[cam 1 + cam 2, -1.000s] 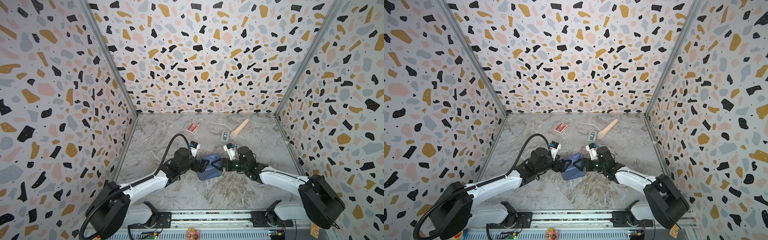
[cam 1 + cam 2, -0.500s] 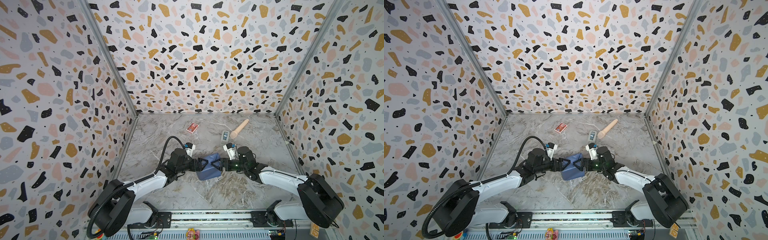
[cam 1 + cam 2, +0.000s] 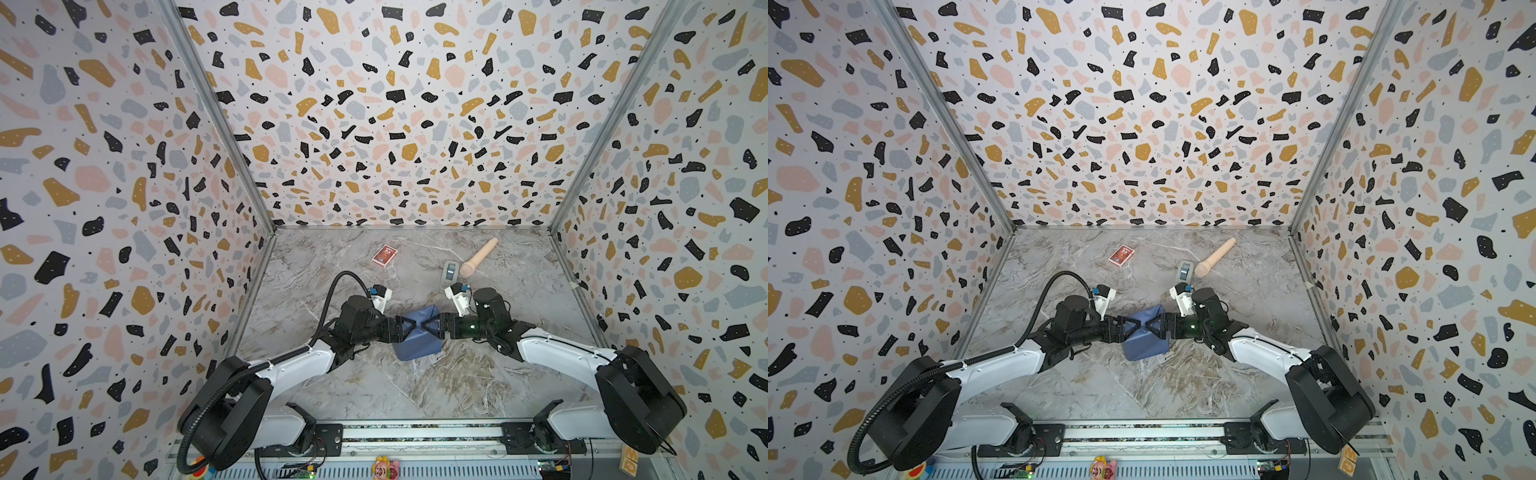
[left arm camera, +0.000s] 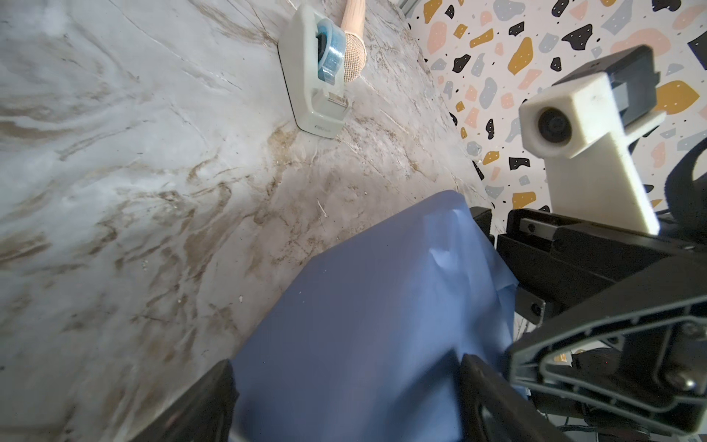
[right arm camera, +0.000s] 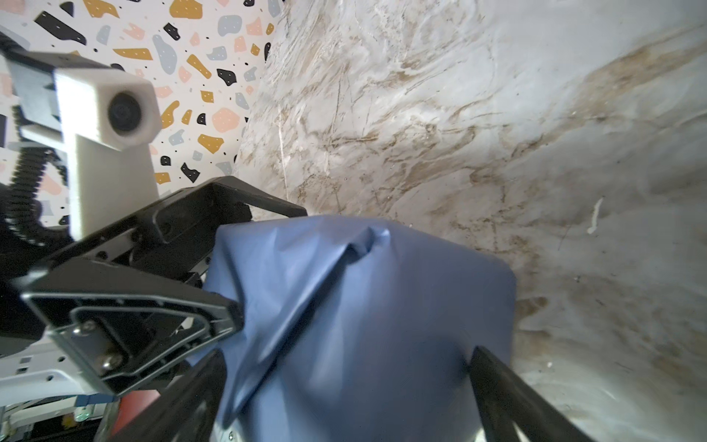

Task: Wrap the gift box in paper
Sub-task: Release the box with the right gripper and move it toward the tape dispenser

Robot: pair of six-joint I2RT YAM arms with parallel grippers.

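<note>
- left tool (image 3: 409,328): jaws wide apart, straddling the paper (image 3: 415,349) bundle.
- right tool (image 3: 426,326): jaws wide apart, straddling its opposite side.
- tape dispenser (image 4: 311,76) lettering: too small to read.

3 terrazzo-patterned walls (image 3: 395,124), grey marbled tabletop (image 3: 415,382) (brown-streaked), metal corner posts (image 3: 216,124), even bright light
</note>
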